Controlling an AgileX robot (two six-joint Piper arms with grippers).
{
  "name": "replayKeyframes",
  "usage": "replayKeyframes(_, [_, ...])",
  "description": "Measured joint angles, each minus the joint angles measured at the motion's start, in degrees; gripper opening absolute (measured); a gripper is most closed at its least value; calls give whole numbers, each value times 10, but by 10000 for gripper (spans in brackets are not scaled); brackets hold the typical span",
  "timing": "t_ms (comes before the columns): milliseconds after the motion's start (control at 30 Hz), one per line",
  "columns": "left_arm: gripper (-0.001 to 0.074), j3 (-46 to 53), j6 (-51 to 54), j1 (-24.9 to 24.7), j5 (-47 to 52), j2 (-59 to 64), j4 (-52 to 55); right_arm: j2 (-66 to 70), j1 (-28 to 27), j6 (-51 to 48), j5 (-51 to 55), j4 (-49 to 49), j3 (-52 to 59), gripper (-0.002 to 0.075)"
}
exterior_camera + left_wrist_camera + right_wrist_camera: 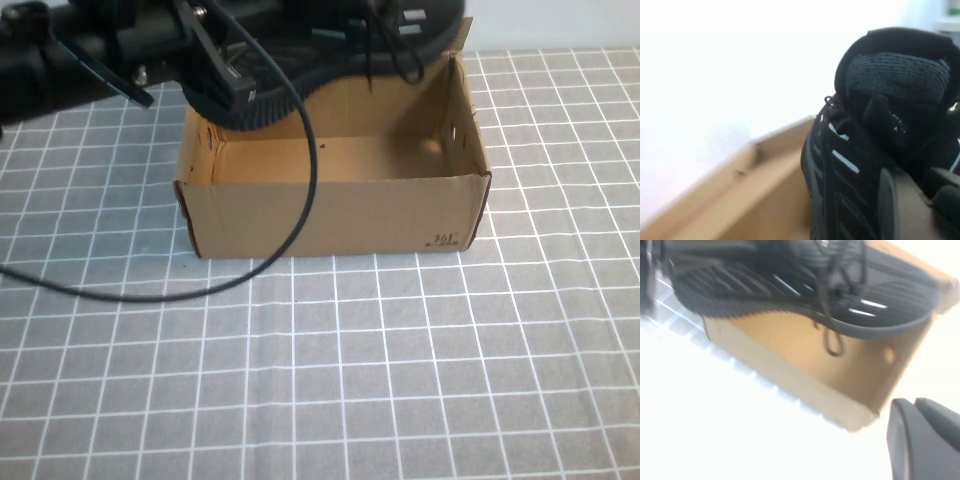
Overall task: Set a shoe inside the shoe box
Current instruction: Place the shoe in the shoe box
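The black mesh shoe [310, 55] with white dash marks hangs over the back of the open brown shoe box [330, 215], sole down, above the box floor. My left gripper [225, 75] reaches in from the upper left and is shut on the shoe. In the left wrist view the shoe's heel and collar [885, 95] fill the frame beside the box wall [765, 185]. The right wrist view shows the shoe [790, 285] over the box [805, 355] from the side. My right gripper [925, 435] stays apart from the box, shut and empty, outside the high view.
A black cable [305, 200] droops from the left arm across the box's front wall onto the grey grid tablecloth [400, 380]. The box's flap lid [460, 40] stands up at the back. The "361" print [445, 238] marks the front right corner.
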Motion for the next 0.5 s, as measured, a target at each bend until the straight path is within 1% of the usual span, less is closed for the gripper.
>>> replayKeyframes(100, [66,-60,-94,23,84,41,100,-43,0,28,0,-24,61,-13])
replayKeyframes(233, [66,-150,-186,43,184,102,205,-87,0,50,0,-37,127,-15])
replayKeyframes(367, [66,-252,-221,61,268,173,241,-123,0,63,0,-44,187,-15])
replayKeyframes(500, [66,-328,-224,76,324,232,249,-148,0,86,0,-68,235,-15])
